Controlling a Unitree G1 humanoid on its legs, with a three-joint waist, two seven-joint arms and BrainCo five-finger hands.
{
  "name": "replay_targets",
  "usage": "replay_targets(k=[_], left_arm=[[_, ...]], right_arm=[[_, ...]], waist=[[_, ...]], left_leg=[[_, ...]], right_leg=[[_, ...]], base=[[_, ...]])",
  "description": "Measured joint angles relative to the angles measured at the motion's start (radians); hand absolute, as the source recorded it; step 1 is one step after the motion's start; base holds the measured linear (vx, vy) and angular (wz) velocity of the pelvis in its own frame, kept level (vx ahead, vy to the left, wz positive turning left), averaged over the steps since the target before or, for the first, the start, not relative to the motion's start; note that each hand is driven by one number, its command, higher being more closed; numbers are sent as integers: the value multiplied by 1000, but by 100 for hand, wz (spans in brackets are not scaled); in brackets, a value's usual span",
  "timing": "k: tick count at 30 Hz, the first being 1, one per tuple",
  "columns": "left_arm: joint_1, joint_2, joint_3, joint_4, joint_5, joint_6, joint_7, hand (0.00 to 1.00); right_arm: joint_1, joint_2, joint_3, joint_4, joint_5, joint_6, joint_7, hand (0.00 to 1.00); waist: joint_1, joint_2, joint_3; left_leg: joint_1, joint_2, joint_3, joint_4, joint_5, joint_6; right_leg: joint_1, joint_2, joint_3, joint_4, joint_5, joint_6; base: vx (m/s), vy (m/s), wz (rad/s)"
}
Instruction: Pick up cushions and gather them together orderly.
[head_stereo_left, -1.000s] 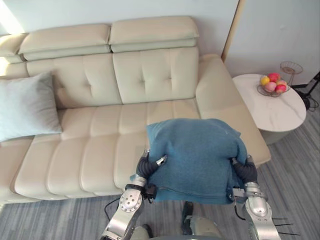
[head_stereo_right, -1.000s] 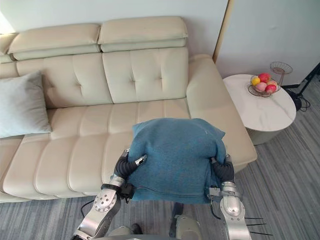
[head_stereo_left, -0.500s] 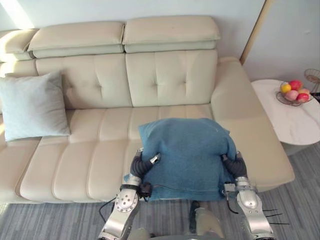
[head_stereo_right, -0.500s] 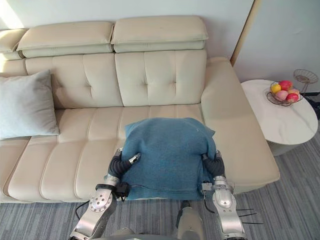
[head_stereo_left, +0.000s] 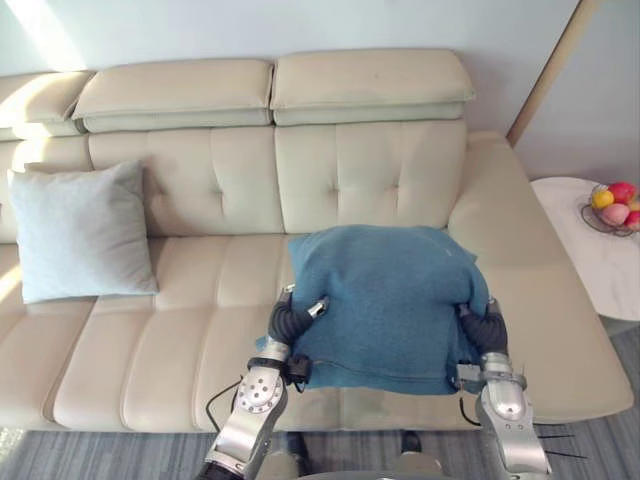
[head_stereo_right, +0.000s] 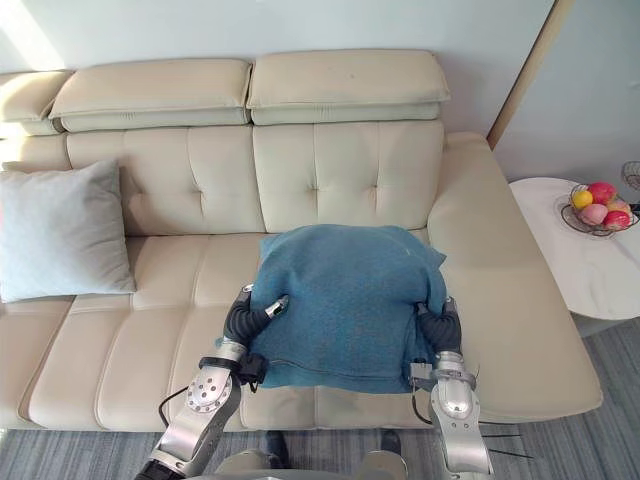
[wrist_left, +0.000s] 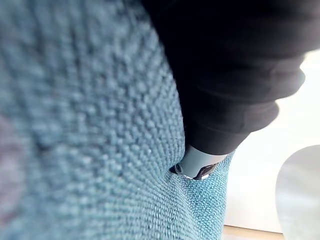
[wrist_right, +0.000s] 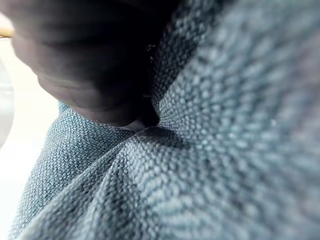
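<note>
left eye view: blue cushion (head_stereo_left: 385, 300) was held between both hands over the right half of the sofa (head_stereo_left: 190, 310), apparently lifted clear of the seat. left hand (head_stereo_left: 290, 322) pinched its left edge, thumb laid on the front face. right hand (head_stereo_left: 484, 328) pressed against the right edge; whether it had closed on the fabric could not be told. grey cushion (head_stereo_left: 82, 230) leaned on the backrest at the far left, well apart. judged: pick-up done; carrying across and setting it neatly beside the grey one not yet done.
</note>
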Motion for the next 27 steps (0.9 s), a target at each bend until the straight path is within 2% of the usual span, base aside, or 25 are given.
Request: replay_targets(k=[3,6,7,9,11,15,18,20,21,25,27], left_arm=[[-45,1,-3,0,12,0,32,100],[-183,4,-3,39,43,-1,103,100],[-244,8,1,61,46,-1,122,100],[-432,31,23,142,75,-3,202,100],[-580,59,62,212,93,-3,253,100],[-975,116,157,378,148,-2,373,100],[-1234,139,247,457,171,-2,451,100],[-1363,161,274,516,183,-2,480,100],[-1443,177,279,558,187,-3,484,0],[-1647,233,275,667,185,-15,512,0],[-1719,251,268,734,167,-21,506,0]], right_arm=[[-68,-15,6,9,-24,0,-36,100],[-220,-26,16,70,-63,2,-112,100],[-285,-32,17,93,-73,2,-131,100],[-502,-49,30,184,-116,8,-203,100],[-689,-73,55,262,-142,17,-244,100],[-1171,-122,58,456,-201,45,-332,100],[-1466,-127,25,586,-237,48,-399,100],[-1572,-126,-2,616,-246,56,-429,100],[-1627,-132,-8,635,-257,60,-453,0],[-1778,-166,-8,716,-257,61,-510,0],[-1850,-189,2,802,-240,60,-504,0]], waist=[[-7,0,0],[-14,6,11],[-17,8,33],[-22,10,91],[-24,11,132],[-10,22,257],[1,40,293],[5,48,300],[3,56,304],[6,61,311],[8,66,347]], left_leg=[[-23,2,18,-47,30,-9],[-89,3,31,-84,70,-2],[-108,2,29,-85,79,3],[-177,1,26,-76,99,17],[-230,0,24,-74,120,25],[-323,0,7,-82,173,40],[-405,-3,-4,-99,214,51],[-425,-11,-17,-134,241,51],[-432,-17,-32,-165,263,49],[-491,-27,-67,-226,314,35],[-502,-31,-78,-226,318,34]], right_leg=[[-58,13,25,-3,12,0],[-138,23,39,-22,52,-9],[-155,22,42,-22,61,-9],[-217,21,45,-22,89,-9],[-269,20,47,-23,111,-10],[-352,23,40,-34,161,-11],[-430,23,27,-37,186,-11],[-455,21,15,-43,193,-10],[-457,20,-1,-60,200,-9],[-510,22,-26,-102,229,-8],[-512,20,-31,-113,236,-7]], base=[[-24,-46,-24],[-45,-29,-10],[-100,10,4],[-151,20,7],[-141,14,8],[-139,3,12],[-118,-13,15],[-80,2,21],[-33,7,22],[-24,8,16],[-9,31,11]])
